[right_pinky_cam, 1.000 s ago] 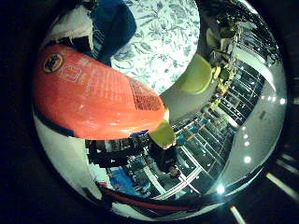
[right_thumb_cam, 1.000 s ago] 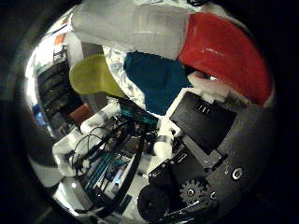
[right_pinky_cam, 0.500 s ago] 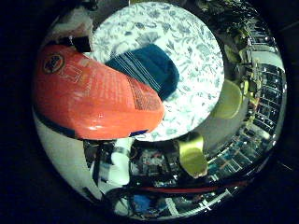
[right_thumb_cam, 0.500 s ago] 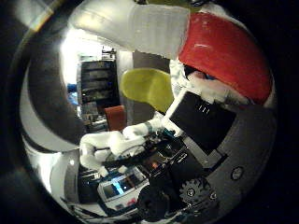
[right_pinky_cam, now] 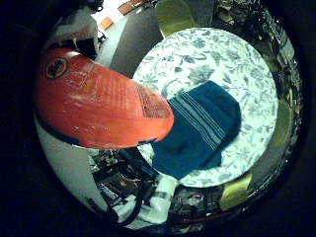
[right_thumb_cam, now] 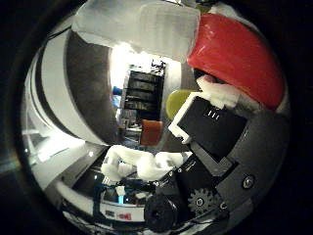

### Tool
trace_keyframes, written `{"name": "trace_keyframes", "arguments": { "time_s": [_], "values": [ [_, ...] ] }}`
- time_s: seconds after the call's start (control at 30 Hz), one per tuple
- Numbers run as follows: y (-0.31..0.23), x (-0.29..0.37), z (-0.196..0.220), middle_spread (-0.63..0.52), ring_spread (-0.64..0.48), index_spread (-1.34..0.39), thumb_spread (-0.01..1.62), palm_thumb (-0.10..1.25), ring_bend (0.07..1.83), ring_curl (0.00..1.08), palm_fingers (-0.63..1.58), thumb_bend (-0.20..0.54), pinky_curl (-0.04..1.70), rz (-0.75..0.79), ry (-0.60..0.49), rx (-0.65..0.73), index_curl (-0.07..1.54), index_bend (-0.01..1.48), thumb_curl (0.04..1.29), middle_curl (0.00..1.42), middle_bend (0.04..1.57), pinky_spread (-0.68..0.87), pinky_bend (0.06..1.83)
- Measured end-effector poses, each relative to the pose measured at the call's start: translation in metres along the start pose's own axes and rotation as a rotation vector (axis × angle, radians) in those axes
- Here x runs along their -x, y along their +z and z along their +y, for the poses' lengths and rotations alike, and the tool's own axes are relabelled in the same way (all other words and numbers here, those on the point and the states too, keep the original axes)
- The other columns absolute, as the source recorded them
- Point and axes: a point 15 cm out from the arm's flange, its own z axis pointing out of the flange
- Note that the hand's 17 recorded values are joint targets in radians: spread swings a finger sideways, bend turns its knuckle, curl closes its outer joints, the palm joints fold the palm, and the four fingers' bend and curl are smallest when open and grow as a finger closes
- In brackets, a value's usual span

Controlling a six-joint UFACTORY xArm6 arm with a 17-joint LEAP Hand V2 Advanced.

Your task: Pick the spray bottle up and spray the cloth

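The orange spray bottle (right_pinky_cam: pixel 94 103) sits close against the palm, hand (right_thumb_cam: pixel 215 147) w/ fingers curled round its rigid, slick, likely part-full body near the neck, cloth (right_pinky_cam: pixel 200 128) soft on patterned desk (right_pinky_cam: pixel 237 64) at bottle's 3 o'clock.

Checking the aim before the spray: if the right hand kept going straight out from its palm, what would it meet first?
Probably the spray bottle it holds, pressed close to the palm. Beyond that lies the blue cloth on the patterned round table, though depth is hard to judge here.
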Motion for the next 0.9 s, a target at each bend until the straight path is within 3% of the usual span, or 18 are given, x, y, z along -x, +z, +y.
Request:
{"name": "trace_keyframes", "arguments": {
  "time_s": [0.5,0.9],
  "values": [
    [0.064,-0.044,-0.009,-0.07,-0.15,-0.22,0.49,1.08,1.46,0.56,1.22,-0.02,0.77,-0.13,-0.096,-0.224,0.79,1.05,0.94,0.6,1.33,-0.19,1.34],
    [0.094,-0.049,-0.026,-0.07,-0.15,-0.22,0.48,1.08,1.46,0.56,1.22,-0.018,0.76,-0.184,-0.041,-0.278,0.79,1.05,0.94,0.6,1.33,-0.19,1.34]
  ]
}}
